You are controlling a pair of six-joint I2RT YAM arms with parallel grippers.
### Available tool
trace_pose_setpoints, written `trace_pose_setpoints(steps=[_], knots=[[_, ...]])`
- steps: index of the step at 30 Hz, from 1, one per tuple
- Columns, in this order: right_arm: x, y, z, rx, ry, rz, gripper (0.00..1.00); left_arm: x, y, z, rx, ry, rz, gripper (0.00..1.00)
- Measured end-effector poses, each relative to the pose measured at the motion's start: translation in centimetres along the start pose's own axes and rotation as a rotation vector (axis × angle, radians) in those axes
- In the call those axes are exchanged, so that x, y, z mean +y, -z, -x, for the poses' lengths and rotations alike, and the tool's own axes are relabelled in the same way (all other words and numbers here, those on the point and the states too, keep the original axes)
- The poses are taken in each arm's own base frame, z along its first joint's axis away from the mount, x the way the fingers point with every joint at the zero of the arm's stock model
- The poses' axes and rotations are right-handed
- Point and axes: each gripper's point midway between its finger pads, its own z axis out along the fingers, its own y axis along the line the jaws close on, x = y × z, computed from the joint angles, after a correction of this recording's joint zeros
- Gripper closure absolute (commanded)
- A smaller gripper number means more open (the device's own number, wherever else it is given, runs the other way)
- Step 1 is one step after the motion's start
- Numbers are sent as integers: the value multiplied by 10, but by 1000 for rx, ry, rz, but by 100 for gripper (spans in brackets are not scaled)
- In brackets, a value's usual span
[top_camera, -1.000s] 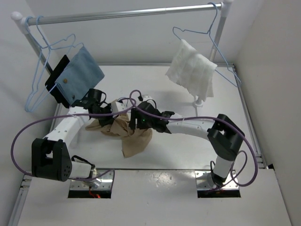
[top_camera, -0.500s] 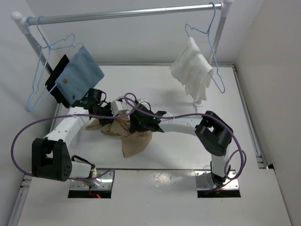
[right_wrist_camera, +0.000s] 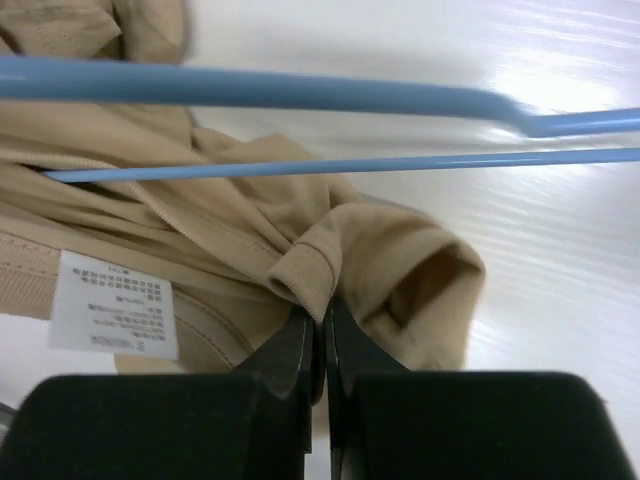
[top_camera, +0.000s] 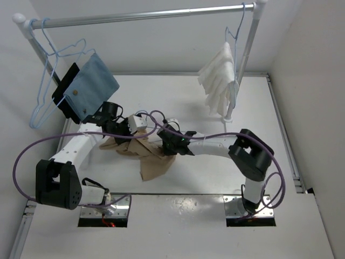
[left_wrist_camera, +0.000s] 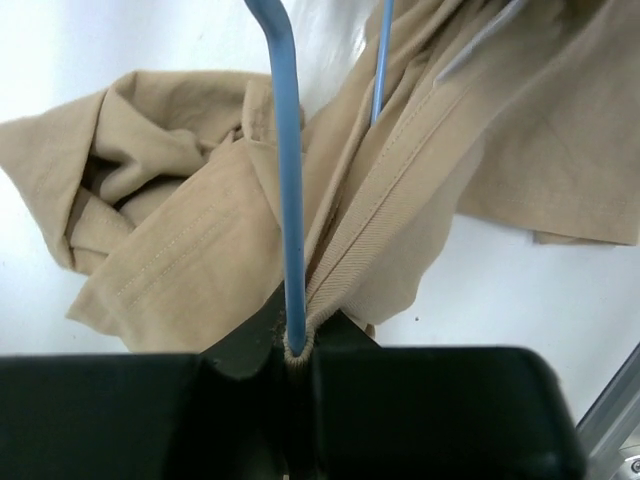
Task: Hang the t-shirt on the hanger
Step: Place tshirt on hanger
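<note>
Much of the hanger (left_wrist_camera: 290, 200) hides within t-shirt (left_wrist_camera: 180, 260).

boxed in by plain white walls (top_camera: 312, 81); lit evenly, with soft glare on the glossy white bench (top_camera: 178, 97); crossed at the back by a silver rail (top_camera: 145, 15) on white posts (top_camera: 249, 43).

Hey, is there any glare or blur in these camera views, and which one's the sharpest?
Right wrist view: glare washes the table at upper right, the thick hanger wire near the lens is soft, and the t-shirt label print is unreadable. Left wrist view: sharpest, stitching crisp, though the left gripper is nearly black. Top view: even light, faint shadows.
</note>
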Motion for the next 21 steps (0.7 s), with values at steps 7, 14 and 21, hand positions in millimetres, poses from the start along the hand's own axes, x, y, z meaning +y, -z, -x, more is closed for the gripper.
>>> trace_pose_setpoints(steps=[7, 14, 21], knots=[[-37, 35, 11, -88, -79, -25, 100, -9, 0, 6, -29, -52, -41, 100], [-100, 55, 7, -135, -222, -96, 100, -23, 7, 13, -95, -157, -105, 100], [-116, 67, 9, -184, -344, -43, 100, -35, 10, 15, -154, -209, -163, 100]])
